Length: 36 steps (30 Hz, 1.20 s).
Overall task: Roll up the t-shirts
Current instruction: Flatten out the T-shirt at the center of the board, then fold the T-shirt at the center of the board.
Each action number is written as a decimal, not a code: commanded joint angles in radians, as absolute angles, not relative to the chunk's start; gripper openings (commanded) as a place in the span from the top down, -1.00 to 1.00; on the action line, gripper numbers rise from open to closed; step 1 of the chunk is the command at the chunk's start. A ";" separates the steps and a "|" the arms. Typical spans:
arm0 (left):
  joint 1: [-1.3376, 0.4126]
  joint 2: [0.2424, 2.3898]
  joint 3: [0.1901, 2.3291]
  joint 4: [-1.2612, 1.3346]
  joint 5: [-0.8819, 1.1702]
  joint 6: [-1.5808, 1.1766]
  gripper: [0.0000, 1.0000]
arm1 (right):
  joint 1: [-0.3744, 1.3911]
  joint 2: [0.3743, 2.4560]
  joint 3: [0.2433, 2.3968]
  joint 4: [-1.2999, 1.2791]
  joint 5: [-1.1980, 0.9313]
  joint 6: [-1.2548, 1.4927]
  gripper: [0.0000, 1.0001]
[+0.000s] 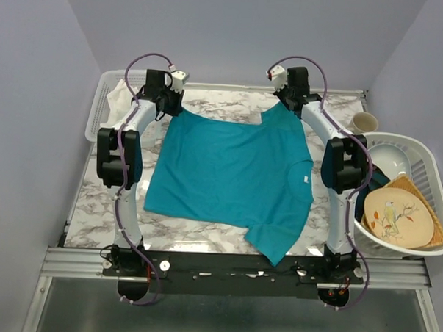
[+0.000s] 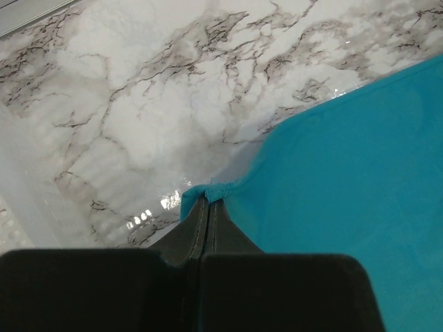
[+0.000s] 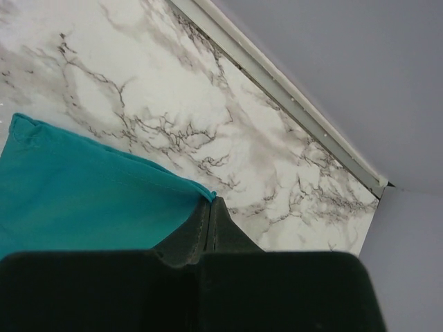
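A teal-blue t-shirt (image 1: 232,170) lies spread flat on the marble table, a pale label near its right edge, one sleeve hanging toward the front edge. My left gripper (image 1: 170,105) is at the far left corner of the shirt and is shut on its hem corner; the left wrist view shows the pinched fabric (image 2: 211,190) at the closed fingertips (image 2: 208,202). My right gripper (image 1: 289,101) is at the far right corner, shut on the sleeve edge (image 3: 173,183), with the closed fingertips (image 3: 210,200) at the fabric's tip.
A white basket (image 1: 106,106) with pale cloth stands at the far left. A white basket (image 1: 426,190) on the right holds plates and a bowl. A cup (image 1: 364,122) stands at the far right. The back wall rail (image 3: 291,97) runs close behind the right gripper.
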<state>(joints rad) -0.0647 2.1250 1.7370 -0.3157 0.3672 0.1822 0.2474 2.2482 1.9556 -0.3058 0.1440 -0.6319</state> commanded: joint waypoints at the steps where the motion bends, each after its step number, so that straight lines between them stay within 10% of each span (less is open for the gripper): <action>1: -0.057 2.160 1.796 -0.321 0.382 0.163 1.00 | 0.241 2.235 1.919 -0.354 0.172 -0.666 0.99; 36: -0.017 1.982 1.661 -0.545 0.446 0.400 1.00 | 0.242 1.709 1.315 -0.574 0.032 -0.531 0.99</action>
